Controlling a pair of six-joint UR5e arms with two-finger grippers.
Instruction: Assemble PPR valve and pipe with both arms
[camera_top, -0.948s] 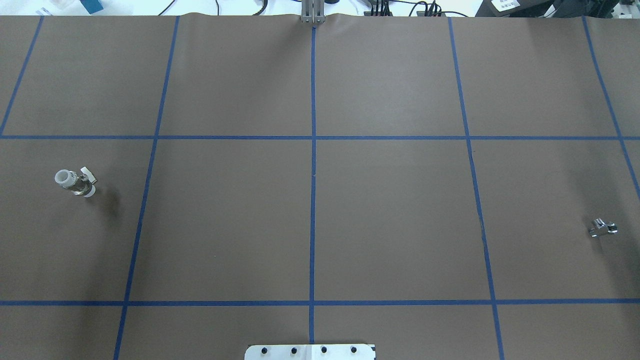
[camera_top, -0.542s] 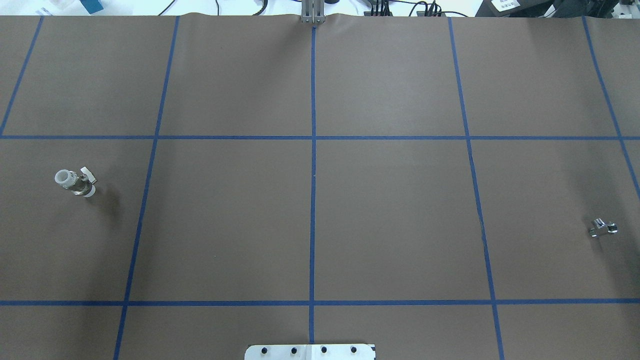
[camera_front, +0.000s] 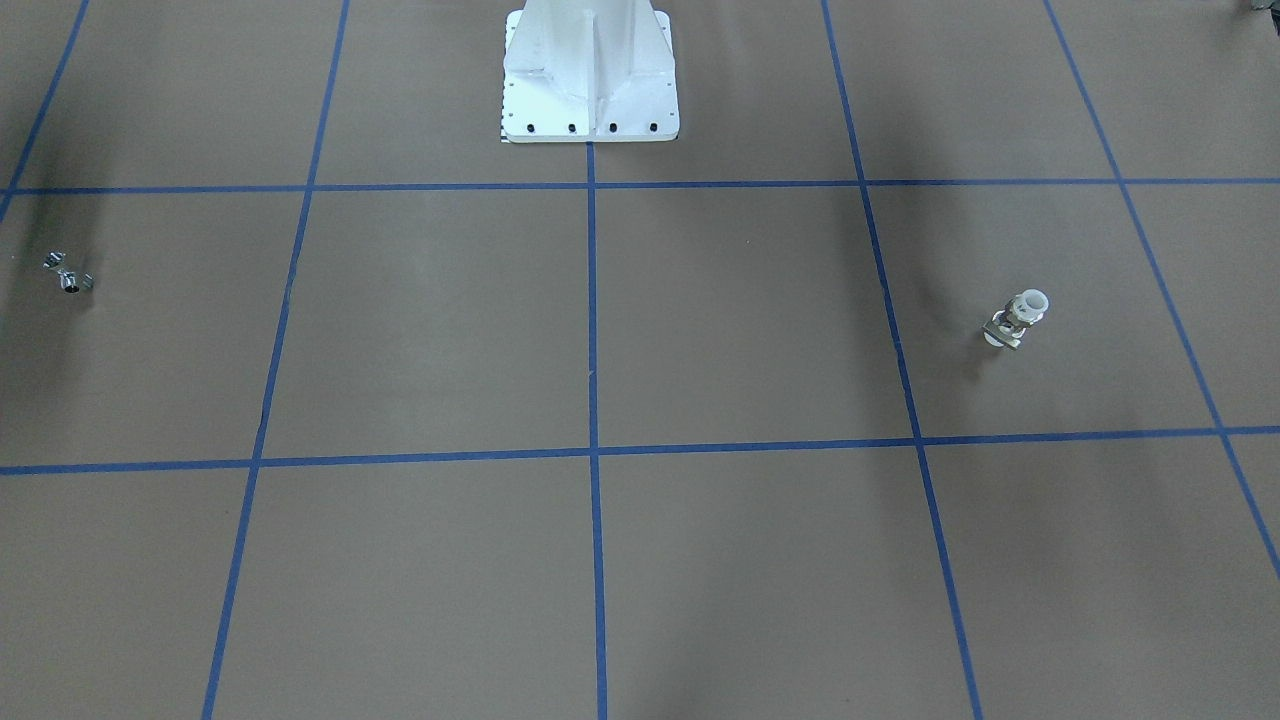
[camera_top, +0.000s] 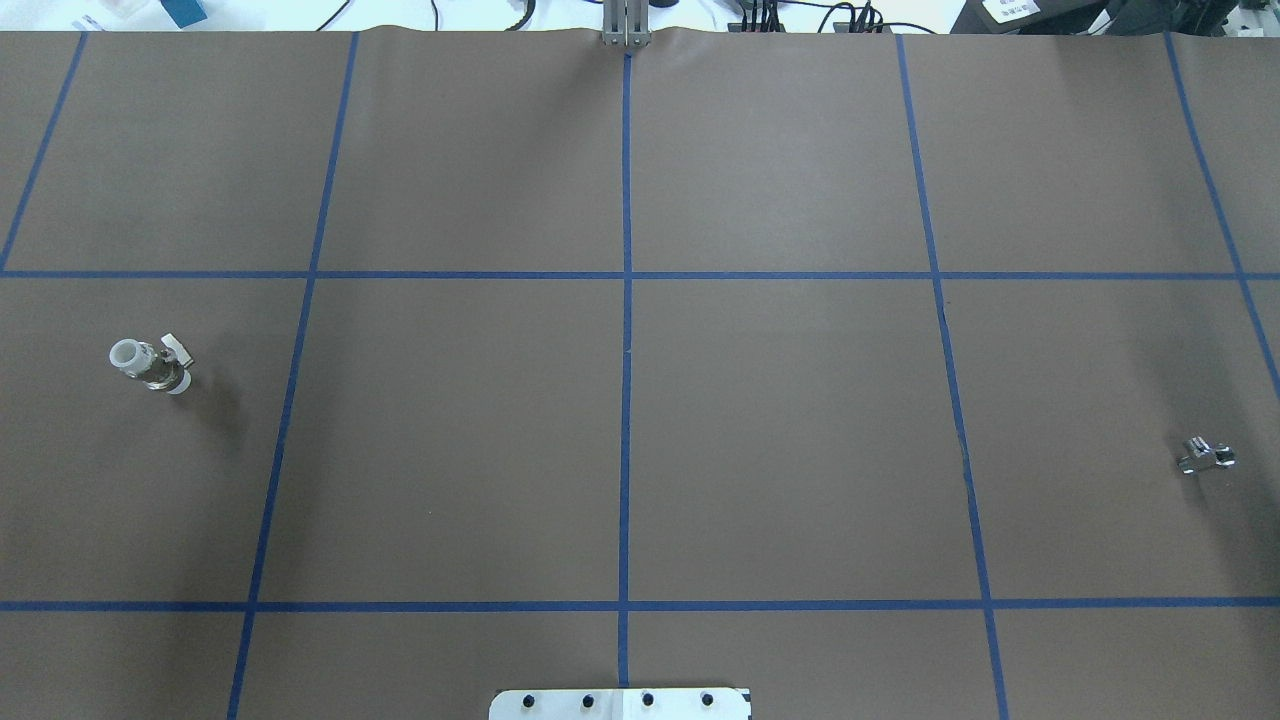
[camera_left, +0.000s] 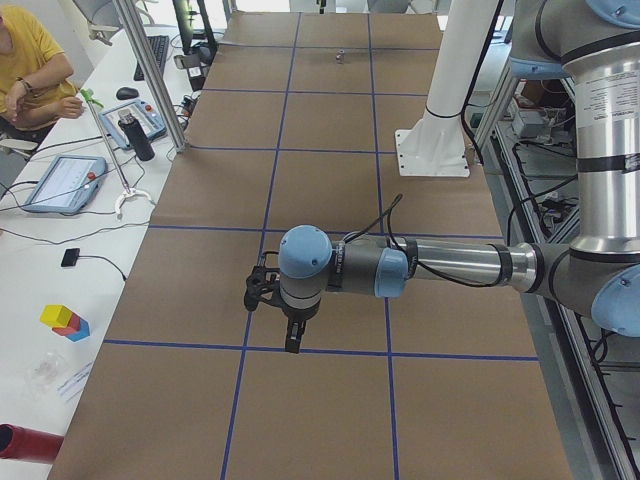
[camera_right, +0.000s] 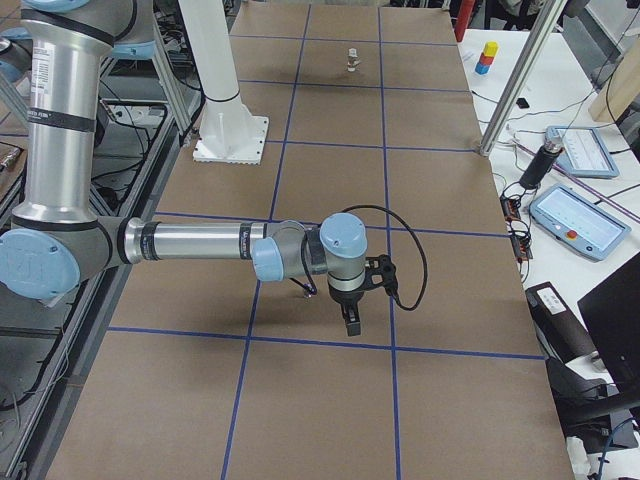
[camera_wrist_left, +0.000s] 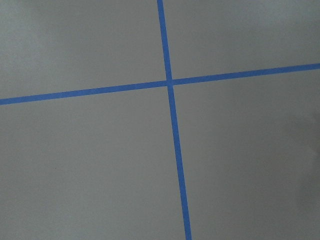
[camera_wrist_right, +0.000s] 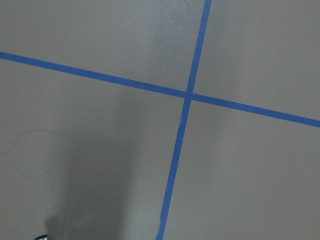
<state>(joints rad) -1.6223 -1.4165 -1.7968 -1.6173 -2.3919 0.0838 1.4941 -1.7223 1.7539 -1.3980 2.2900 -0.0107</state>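
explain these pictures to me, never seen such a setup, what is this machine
This is a robot with two arms and a white base, working over a table covered in brown paper with blue tape lines. Two pictures look down on the table, one from behind the robot, one facing it. Two are taken from the table's ends: they show the left gripper and the right gripper, each hanging above the paper. Whether they are open is unclear. The last two come from cameras on the wrists and show mostly paper and tape. Two small parts lie far apart: the PPR valve, white with a metal middle, on the robot's left, and the shiny pipe on its right. Neither is held.
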